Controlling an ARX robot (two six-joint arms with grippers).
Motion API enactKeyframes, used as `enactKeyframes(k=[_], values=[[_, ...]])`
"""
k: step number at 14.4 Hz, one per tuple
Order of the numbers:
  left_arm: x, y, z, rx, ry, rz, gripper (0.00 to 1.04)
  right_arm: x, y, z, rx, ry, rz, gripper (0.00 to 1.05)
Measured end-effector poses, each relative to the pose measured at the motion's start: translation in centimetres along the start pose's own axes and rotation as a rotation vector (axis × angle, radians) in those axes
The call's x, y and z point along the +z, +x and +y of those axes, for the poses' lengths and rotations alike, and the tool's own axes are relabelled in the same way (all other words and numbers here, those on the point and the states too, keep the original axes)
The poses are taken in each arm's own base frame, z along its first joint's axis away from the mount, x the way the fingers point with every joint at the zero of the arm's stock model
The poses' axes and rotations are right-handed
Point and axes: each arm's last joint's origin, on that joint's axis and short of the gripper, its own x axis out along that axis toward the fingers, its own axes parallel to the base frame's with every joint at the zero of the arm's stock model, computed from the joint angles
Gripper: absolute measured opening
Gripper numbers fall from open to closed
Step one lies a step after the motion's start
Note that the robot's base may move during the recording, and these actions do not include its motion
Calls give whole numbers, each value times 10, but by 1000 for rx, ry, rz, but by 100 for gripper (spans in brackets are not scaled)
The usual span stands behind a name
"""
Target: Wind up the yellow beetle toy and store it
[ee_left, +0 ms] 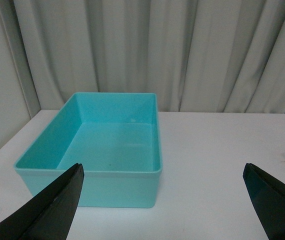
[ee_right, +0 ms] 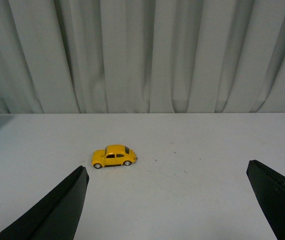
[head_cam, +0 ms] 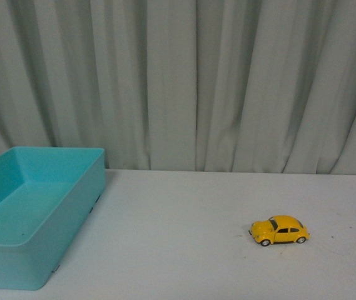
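The right gripper point(ee_right: 167, 167) is hanging wide open over the table point(ee_right: 207, 145), its dark fingers framing bare surface. The beetle point(ee_right: 114, 156) is sitting on its wheels ahead of it, nearer one finger than the other, well apart from both and untouched. The left gripper point(ee_left: 162, 166) is also gaping wide, holding nothing, and facing the bin point(ee_left: 90, 175), which is standing empty. As I judge it, the task is only beginning: the beetle is waiting to be grasped, wound and put in the bin, which is lying well away toward the robot's left.
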Motion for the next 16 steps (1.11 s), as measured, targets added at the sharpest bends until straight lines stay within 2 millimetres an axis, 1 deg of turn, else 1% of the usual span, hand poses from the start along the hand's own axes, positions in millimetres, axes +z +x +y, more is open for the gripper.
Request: enactKeyframes(k=[16], values=[[0, 0, 0, 0, 0, 0, 98, 0, 0, 0, 0, 0, 0, 98]])
